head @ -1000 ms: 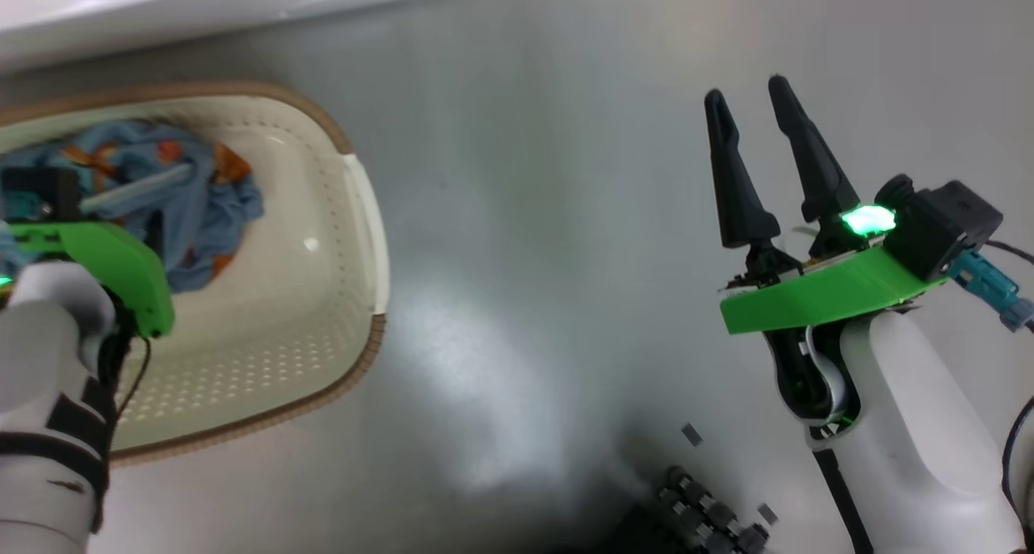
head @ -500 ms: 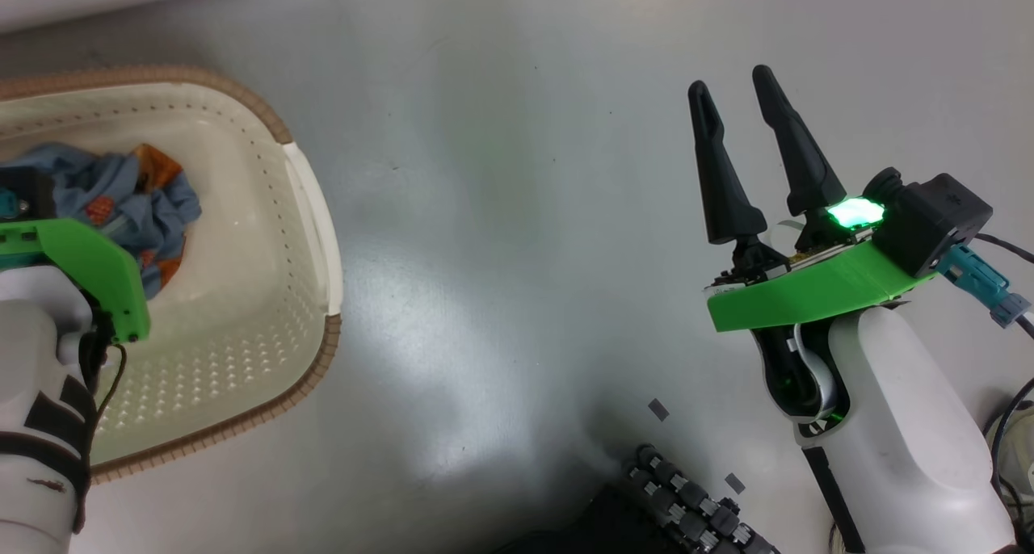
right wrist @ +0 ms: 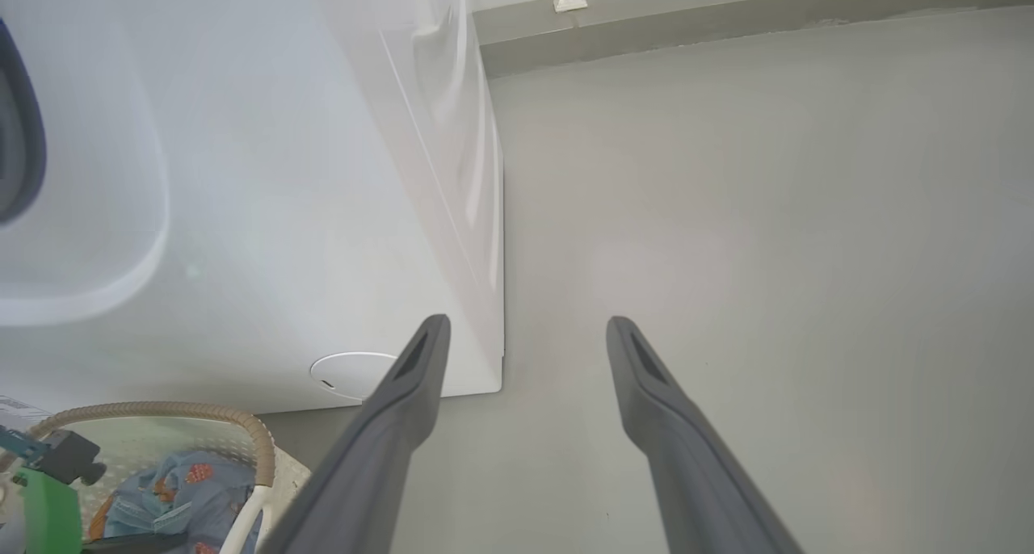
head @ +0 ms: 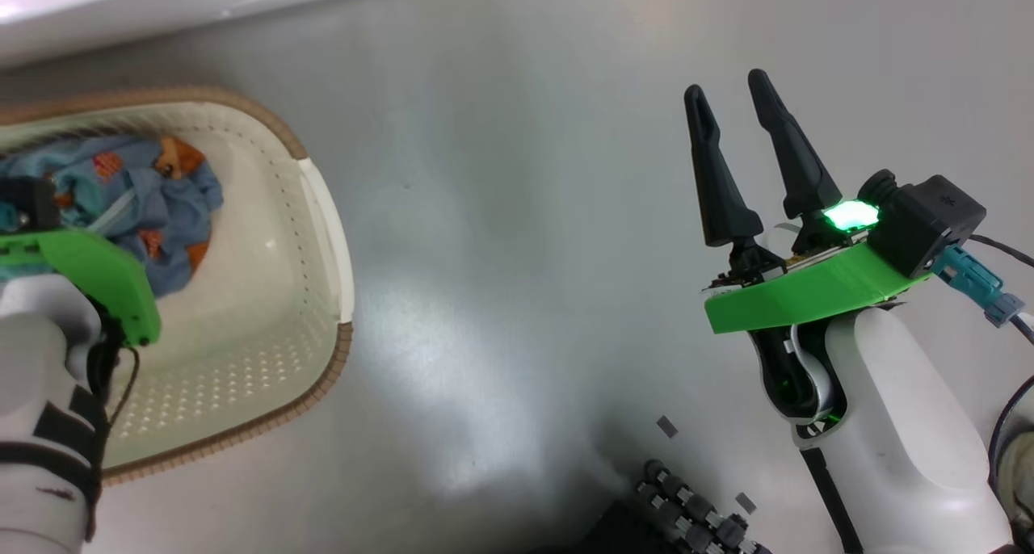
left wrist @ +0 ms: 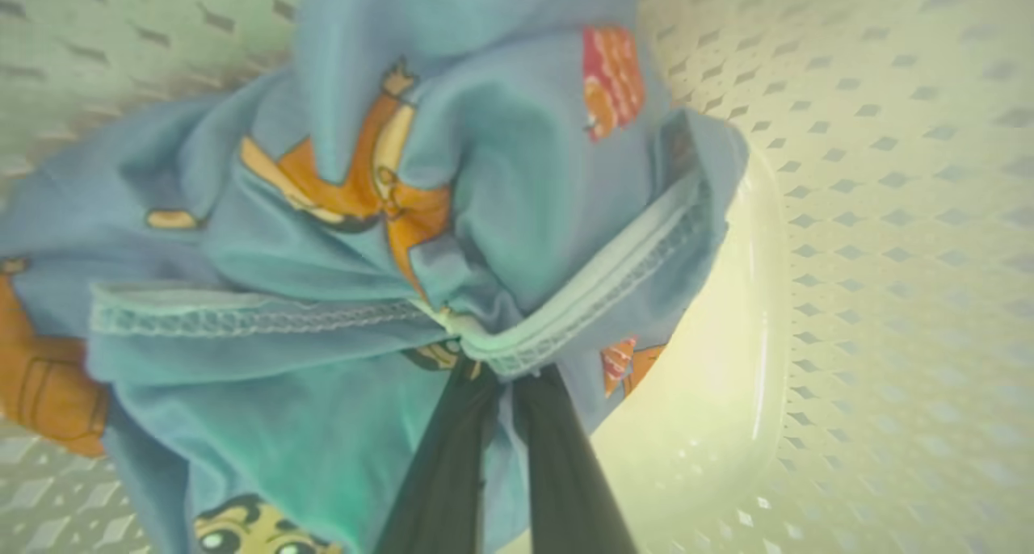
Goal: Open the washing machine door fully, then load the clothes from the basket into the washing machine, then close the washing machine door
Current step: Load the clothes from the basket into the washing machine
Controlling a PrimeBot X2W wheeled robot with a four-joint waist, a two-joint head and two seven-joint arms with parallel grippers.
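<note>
floor point(head: 525, 215): grey, glossy | basket point(head: 327, 215) on it, near washing machine point(right wrist: 283, 215)

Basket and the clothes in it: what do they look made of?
The basket looks like moulded plastic, cream, semi-gloss: it catches glare and has regular rows of holes. Its brown rim looks ribbed, maybe woven trim; unclear. The clothes look like thin soft fabric, matte, light blue with printed cartoons: they crease and show a stitched hem.

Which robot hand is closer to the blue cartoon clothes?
Left. The left gripper is shut on the clothes inside the basket; the right gripper hangs open above the grey floor, far off to the side.
</note>
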